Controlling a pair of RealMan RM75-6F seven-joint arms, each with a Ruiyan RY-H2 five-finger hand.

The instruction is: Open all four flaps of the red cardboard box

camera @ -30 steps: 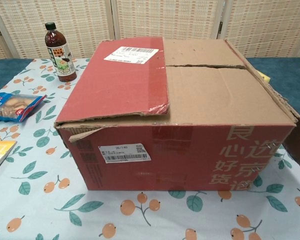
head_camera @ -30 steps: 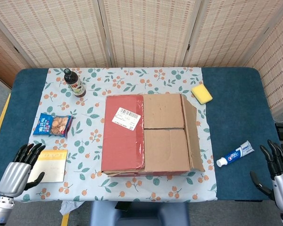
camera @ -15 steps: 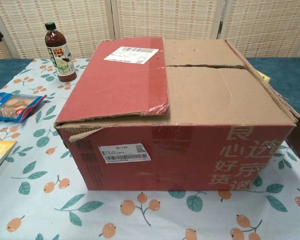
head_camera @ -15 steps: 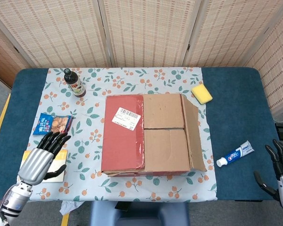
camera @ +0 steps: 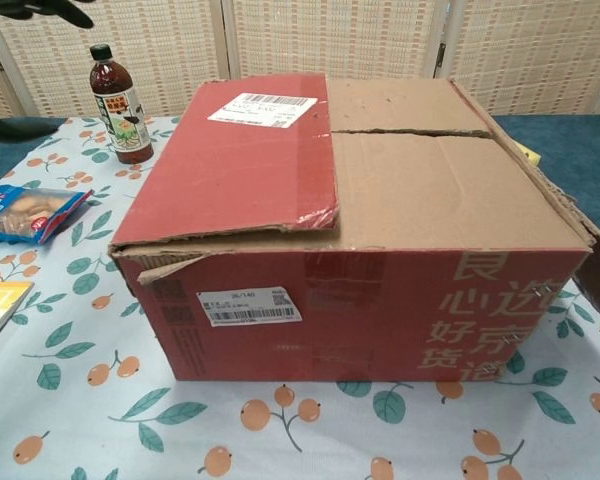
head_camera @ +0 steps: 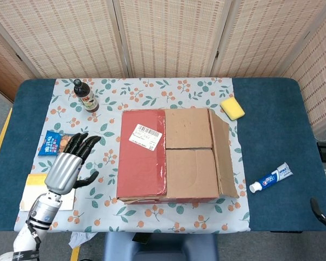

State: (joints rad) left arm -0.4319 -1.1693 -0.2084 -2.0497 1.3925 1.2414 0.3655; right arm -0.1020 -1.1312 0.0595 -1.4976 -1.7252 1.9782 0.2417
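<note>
Left hand [head_camera: 69, 165] is rising twd the red cardboard box [head_camera: 168, 155], fingers spread, holding nothing. Box is sitting mid-surface, red flap shut. Right hand is moving out of view; approach is just beginning.

A large red cardboard box [head_camera: 168, 157] sits squarely in the middle of the table, on the floral cloth, its top still mostly closed. The red left flap [head_camera: 142, 155] lies flat over the top, carrying a white barcode label [head_camera: 145, 136], with its front edge torn and ragged. Two plain brown inner flaps [camera: 430, 160] lie flat beside it, meeting at a seam. The right-hand outer flap [head_camera: 226, 155] already hangs outward, down the box's side.
</note>
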